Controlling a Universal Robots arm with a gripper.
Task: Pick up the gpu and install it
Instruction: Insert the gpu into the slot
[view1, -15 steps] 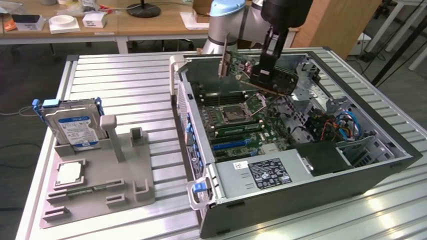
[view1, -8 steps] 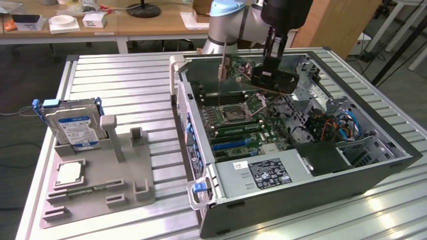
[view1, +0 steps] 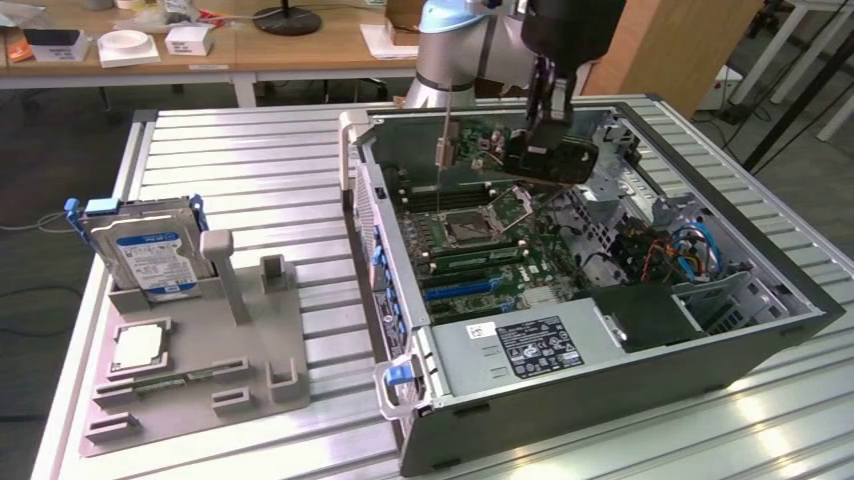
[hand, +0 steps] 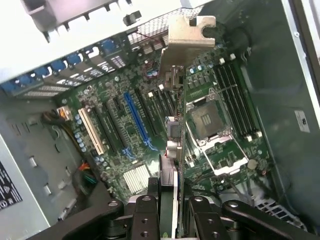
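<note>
The gripper (hand: 172, 202) has its jaws clamped on the gpu (hand: 174, 131). The card is held edge-on, with its silver bracket (hand: 189, 32) at the far end. It hangs over the motherboard (hand: 125, 120) beside the empty CPU socket (hand: 207, 117), inside the open computer case (view1: 747, 340) on the table (view1: 240, 180).

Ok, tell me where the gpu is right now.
In the wrist view the gpu is held edge-on in the tool, over the motherboard inside the open computer case, near the CPU socket.
</note>
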